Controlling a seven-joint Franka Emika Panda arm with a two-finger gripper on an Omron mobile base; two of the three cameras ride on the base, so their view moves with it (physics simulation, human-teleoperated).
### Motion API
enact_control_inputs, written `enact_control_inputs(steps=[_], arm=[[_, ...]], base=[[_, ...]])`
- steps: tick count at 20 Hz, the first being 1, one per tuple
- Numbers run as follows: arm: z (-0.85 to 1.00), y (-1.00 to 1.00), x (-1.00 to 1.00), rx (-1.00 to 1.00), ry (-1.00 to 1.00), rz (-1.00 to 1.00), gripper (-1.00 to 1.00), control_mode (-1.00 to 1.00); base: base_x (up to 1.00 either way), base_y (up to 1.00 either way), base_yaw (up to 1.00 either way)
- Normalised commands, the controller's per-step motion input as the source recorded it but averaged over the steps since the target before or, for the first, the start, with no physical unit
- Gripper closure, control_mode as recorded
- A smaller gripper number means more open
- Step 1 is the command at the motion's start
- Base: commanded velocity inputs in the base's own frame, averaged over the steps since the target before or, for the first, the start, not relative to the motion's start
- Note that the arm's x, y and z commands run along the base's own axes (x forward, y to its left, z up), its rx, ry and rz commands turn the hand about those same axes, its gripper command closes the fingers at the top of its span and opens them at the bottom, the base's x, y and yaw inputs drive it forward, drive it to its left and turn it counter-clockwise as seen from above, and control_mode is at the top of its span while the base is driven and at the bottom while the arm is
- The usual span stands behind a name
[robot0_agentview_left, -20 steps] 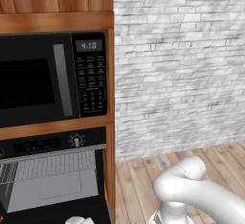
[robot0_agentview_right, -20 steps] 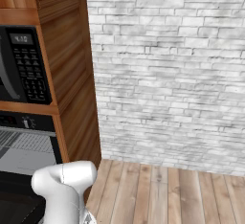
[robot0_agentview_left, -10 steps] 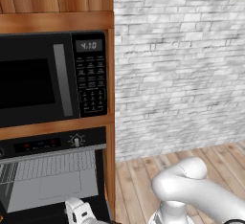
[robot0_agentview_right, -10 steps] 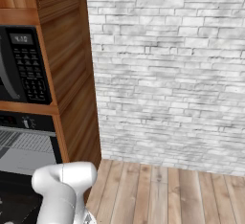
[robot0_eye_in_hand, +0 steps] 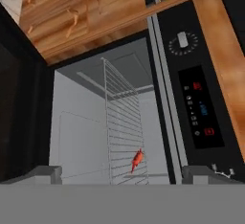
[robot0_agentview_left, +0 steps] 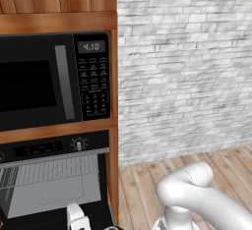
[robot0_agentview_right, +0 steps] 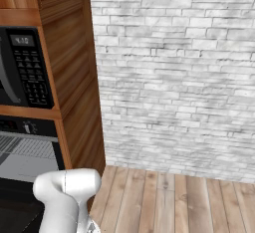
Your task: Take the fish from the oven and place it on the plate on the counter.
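Oven (robot0_eye_in_hand: 95, 122) door open, cavity unobstructed. Fish (robot0_eye_in_hand: 137, 159) lies on the wire rack (robot0_eye_in_hand: 122, 132), near its front edge. End effector (robot0_eye_in_hand: 122, 175) faces the cavity, fingers wide apart, empty.

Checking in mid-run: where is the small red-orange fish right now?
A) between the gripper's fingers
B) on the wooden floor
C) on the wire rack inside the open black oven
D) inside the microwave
C: the hand view shows the small red-orange fish lying on the wire rack inside the open black oven, with the open gripper short of it.
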Motion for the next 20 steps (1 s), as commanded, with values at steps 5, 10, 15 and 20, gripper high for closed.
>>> enact_control_inputs(steps=[5, 10, 15, 20], arm=[[0.10, 0.00, 0.38, 0.00, -0.01, -0.07, -1.00, -1.00], [0.02, 0.00, 0.54, 0.00, -0.09, -0.09, -1.00, -1.00], [0.07, 0.00, 0.41, 0.00, -0.18, -0.12, -1.00, -1.00], [0.11, 0.00, 0.27, -0.01, -0.12, -0.16, -1.00, -1.00]], base=[[0.00, 0.00, 0.00], [0.00, 0.00, 0.00], [0.00, 0.00, 0.00], [0.00, 0.00, 0.00]])
